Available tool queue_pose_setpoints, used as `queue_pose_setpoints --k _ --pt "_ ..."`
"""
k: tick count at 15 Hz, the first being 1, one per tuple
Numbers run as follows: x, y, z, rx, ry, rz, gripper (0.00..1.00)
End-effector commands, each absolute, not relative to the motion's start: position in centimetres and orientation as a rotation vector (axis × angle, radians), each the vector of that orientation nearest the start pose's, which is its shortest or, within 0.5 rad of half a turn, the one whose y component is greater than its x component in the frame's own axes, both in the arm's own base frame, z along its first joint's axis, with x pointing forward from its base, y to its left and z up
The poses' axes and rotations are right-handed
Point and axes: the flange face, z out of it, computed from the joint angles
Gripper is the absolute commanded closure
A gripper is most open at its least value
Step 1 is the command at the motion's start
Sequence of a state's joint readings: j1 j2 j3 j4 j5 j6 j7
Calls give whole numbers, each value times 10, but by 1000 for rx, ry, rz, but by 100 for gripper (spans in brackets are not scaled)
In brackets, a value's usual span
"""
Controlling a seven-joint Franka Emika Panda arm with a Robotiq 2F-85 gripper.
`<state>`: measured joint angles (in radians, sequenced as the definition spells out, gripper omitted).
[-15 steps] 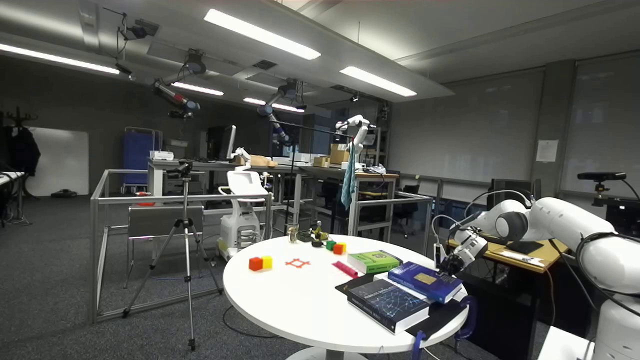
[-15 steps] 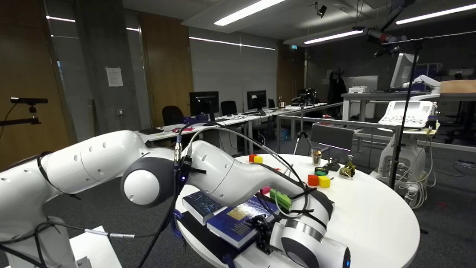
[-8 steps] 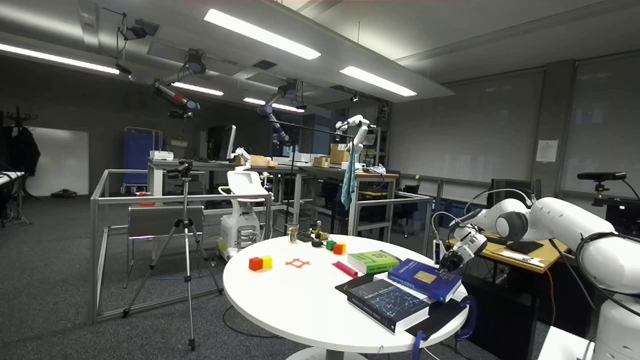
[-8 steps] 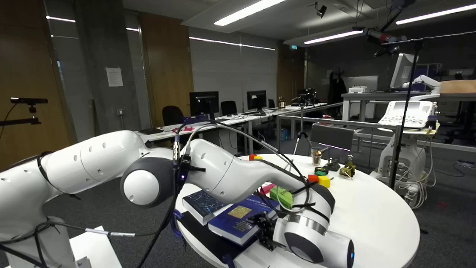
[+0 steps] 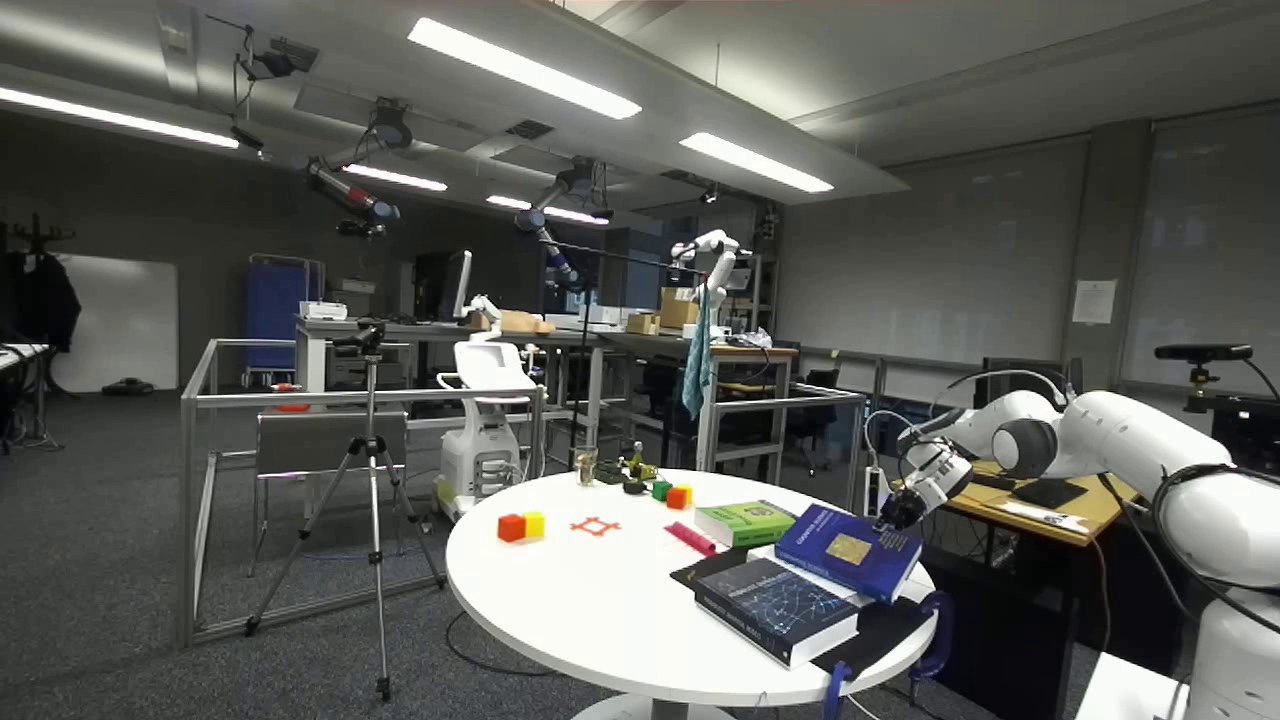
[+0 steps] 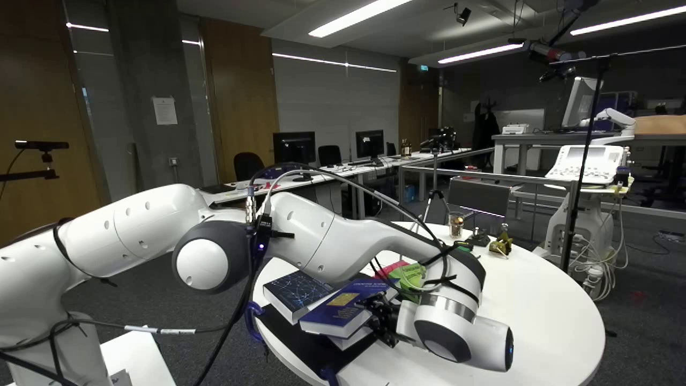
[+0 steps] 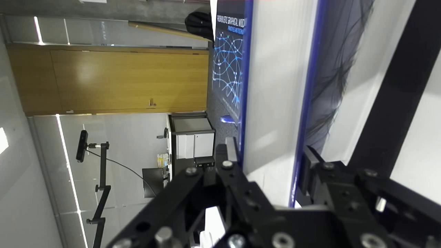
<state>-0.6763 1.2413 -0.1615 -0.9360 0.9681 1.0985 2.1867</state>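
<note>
Wrist view puts your claw [image 7: 271, 155] clamped on the blue book [image 7: 279, 86], a finger against each cover, jaws parted only by its thickness. Beyond, the dark book [image 7: 227, 69] reads "PROBABILISTIC GRAPHICAL MOD…" before the title is cut off, with a smaller blue line starting "PRINCIPLES AND". In an exterior view you can make out what looks like "COGNITIVE SCIENCE" on the blue book, above a gold square [image 6: 343, 299]; the finer print is too small to read. In both exterior views the blue book tilts beside the dark book, its gripped side raised above another book [image 6: 352, 340]. Lettering on the green book [image 5: 748, 522] is blurred.

Below them you see a black mat [image 5: 880, 635], with blue clamps [image 5: 938, 602] at the rim of a round white table [image 5: 570, 610]. Farther along it sit a pink piece [image 5: 690, 538], an orange frame [image 5: 596, 526], coloured blocks [image 5: 511, 527] and a glass [image 5: 585, 466]. Around you are grey carpet [image 5: 110, 560], a tripod [image 5: 372, 500], a white machine [image 6: 587, 166] and a wall notice [image 6: 164, 110], its text too small to read.
</note>
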Motion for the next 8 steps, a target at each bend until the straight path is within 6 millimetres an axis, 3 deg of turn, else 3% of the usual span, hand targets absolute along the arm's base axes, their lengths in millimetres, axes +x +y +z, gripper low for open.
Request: queue_pose_setpoints --k 1,8 --pt "554 -384 151 -115 2438 1991 82" --pt "561 -367 162 -162 2398 2032 82"
